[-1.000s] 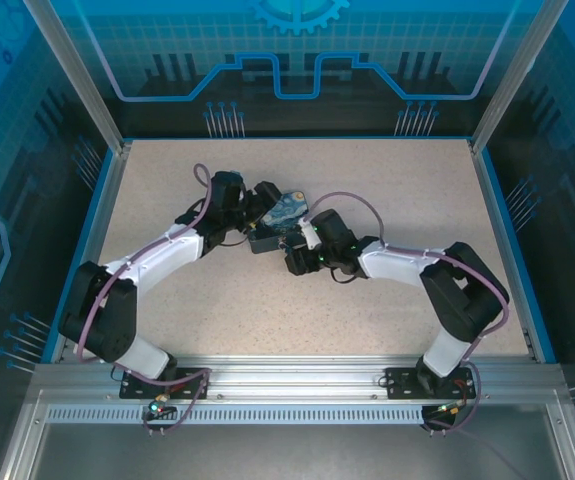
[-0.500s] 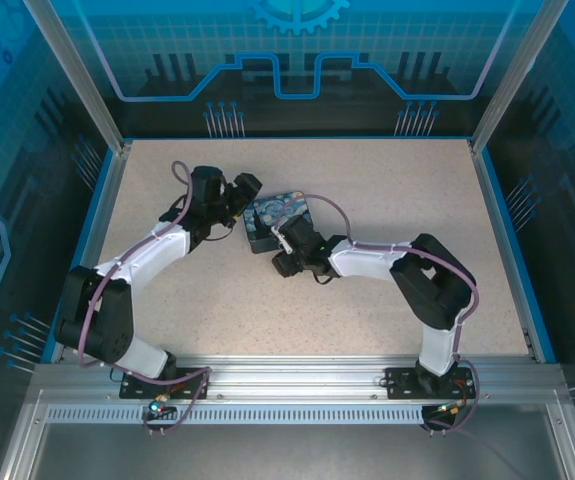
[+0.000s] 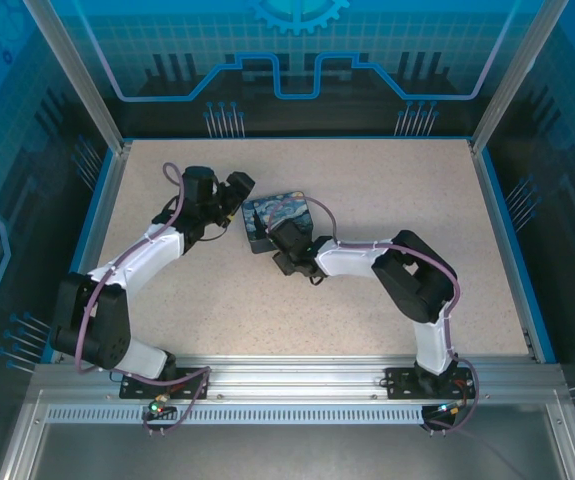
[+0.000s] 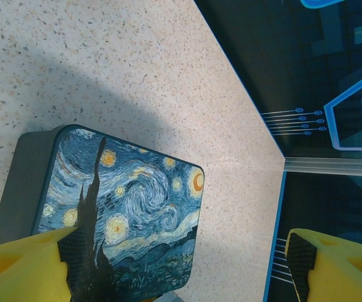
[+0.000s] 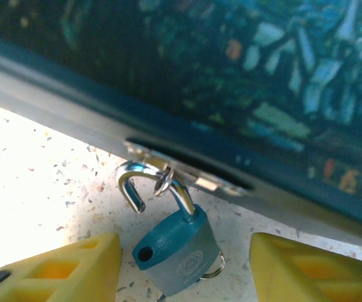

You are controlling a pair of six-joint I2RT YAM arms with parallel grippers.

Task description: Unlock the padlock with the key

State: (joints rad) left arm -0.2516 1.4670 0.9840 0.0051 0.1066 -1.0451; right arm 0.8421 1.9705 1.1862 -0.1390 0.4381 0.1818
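The padlock point(image 5: 177, 251) has a teal top and a grey body. It lies on the table at the near side of the Starry Night box point(image 5: 243, 56). Its silver shackle point(image 5: 130, 182) stands open with one leg free, hooked through a small ring on the box's clasp. A silver ring point(image 5: 217, 267) pokes out at the lock's lower end; the key itself is hidden. My right gripper point(image 5: 186, 251) is open, one yellow finger on each side of the lock, not touching it. My left gripper point(image 4: 182, 255) is open above the box's point(image 4: 124, 207) edge.
In the top view the box point(image 3: 275, 215) lies mid-table between the left gripper point(image 3: 235, 192) and the right gripper point(image 3: 281, 240). The blue table rim point(image 4: 275, 207) and dark wall are close beyond the box. Bare speckled tabletop point(image 3: 387, 180) spreads around.
The left gripper has drawn back to the left, away from the box. The right gripper has moved left and closer to the box's near side. The box has stayed in place.
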